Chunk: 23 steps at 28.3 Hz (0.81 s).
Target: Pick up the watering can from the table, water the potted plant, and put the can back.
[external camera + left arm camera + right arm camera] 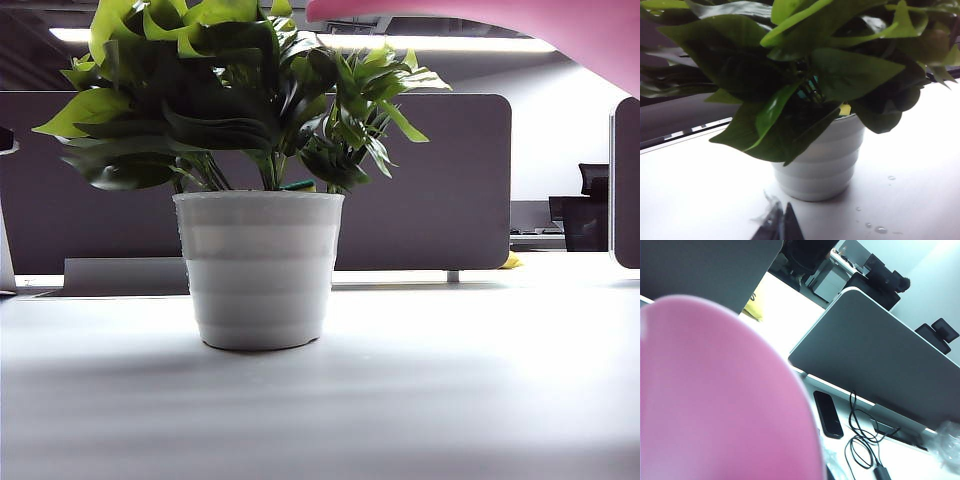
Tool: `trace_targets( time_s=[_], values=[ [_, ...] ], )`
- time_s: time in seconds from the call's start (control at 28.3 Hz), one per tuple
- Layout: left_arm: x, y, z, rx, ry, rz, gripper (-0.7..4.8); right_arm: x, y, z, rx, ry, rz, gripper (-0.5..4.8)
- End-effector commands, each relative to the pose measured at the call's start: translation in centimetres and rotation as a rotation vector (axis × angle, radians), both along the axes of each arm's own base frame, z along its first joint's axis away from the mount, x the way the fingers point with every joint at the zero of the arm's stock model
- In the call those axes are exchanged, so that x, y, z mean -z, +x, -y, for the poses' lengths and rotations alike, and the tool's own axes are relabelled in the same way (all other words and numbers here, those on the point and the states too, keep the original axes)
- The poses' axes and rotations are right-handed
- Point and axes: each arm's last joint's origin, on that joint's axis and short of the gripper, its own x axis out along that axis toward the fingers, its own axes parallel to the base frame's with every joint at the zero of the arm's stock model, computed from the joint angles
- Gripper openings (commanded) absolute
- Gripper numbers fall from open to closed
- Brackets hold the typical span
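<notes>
The watering can [560, 30] is up in the air, a pink curve across the upper right of the exterior view, above and to the right of the potted plant [258, 190]. It is clear of the table [400, 400], so the pick-up looks done. In the right wrist view the can's pink body [715, 405] fills the lower left of the frame, right up against the camera. The right gripper itself is hidden behind it, so I cannot tell from these pictures how its jaws sit or whether they pinch the handle, though the can riding this close to the wrist suggests that arm carries it.

Now the plant: it stands upright in its white ribbed pot at centre left of the exterior view, leaves spread wide. A few water drops [880, 229] lie on the tabletop at the lower right of the left wrist view, near the pot. Whether pouring has happened I can't say; no stream shows.

The left gripper [780, 225] sits at the bottom edge of its view, just in front of the pot, fingers pressed together, holding nothing.

Setting the can back down is certainly left.
</notes>
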Motion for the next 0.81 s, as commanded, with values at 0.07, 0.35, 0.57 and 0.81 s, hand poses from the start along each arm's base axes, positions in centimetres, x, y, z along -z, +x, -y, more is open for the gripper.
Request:
trace_targets(
  time_s=[0.07,0.35,0.57,0.81],
  values=[
    [-0.1,0.0,0.0,0.002,-0.005,0.011,-0.05,-2.1,-1.0,0.2,0.029,0.016,0.146,-0.08],
    [-0.1,0.0,0.0,0.002,-0.005,0.011,-0.05,-3.0,-1.4,0.3,0.041,-0.038,0.157,-0.08],
    [-0.1,0.0,0.0,0.002,-0.005,0.01,-0.05,-3.1,-1.5,0.4,0.041,-0.056,0.157,-0.08],
    [-0.1,0.0,0.0,0.002,-0.005,0.011,-0.05,-3.2,-1.5,0.4,0.041,-0.075,0.158,-0.09]
  ],
)
